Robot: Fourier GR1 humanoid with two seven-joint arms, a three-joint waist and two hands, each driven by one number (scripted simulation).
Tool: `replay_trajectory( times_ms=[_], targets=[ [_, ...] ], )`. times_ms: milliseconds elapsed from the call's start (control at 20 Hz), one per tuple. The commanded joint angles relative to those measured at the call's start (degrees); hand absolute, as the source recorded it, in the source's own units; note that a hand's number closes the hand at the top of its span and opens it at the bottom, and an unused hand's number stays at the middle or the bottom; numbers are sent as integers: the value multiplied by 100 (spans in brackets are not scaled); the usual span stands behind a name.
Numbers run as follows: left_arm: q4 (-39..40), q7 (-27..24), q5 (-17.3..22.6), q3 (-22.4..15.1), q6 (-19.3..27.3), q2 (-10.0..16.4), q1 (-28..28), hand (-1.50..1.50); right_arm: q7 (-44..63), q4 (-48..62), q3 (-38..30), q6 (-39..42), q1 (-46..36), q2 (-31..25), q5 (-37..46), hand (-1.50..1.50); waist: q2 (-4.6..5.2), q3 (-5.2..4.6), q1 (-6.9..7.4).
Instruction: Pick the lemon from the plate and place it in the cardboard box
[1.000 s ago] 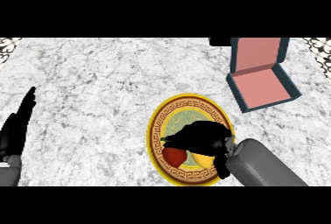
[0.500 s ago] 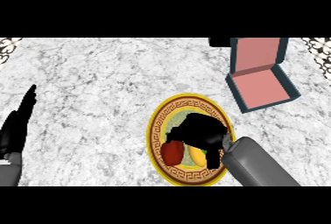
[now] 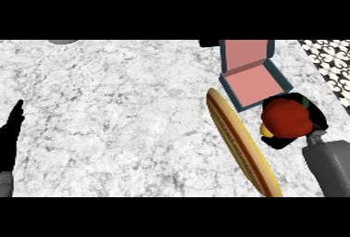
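Whether the right hand (image 3: 280,141) grips anything I cannot tell: a red fruit (image 3: 287,118) covers it. The lemon (image 3: 266,131) peeks out at its 9 o'clock; box (image 3: 252,83) close at 11 o'clock.

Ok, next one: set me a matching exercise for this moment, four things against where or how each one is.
Things:
1. yellow round plate with patterned gold rim
2. teal cardboard box with pink inside
3. red round fruit
4. black left hand

Places or states:
A. open, lid raised, at the far right of the white marble counter
B. resting open at the view's left edge
C. tipped up, seen nearly edge-on
D. against the black right hand, right of the plate

Pairs: 1-C, 2-A, 3-D, 4-B.
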Motion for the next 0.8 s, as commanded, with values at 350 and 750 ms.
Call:
replay_trajectory(
  times_ms=[350,750],
  targets=[
    [-257,-85,89,-49,-163,-84,139,0,475,-1279,-2981,-1129,1246,-1372,-951,150,29,-17,397],
    [126,-120,-86,-50,-395,-34,-414,0,707,-2147,-3140,-130,941,-1165,-1805,150,86,-18,648]
  ],
)
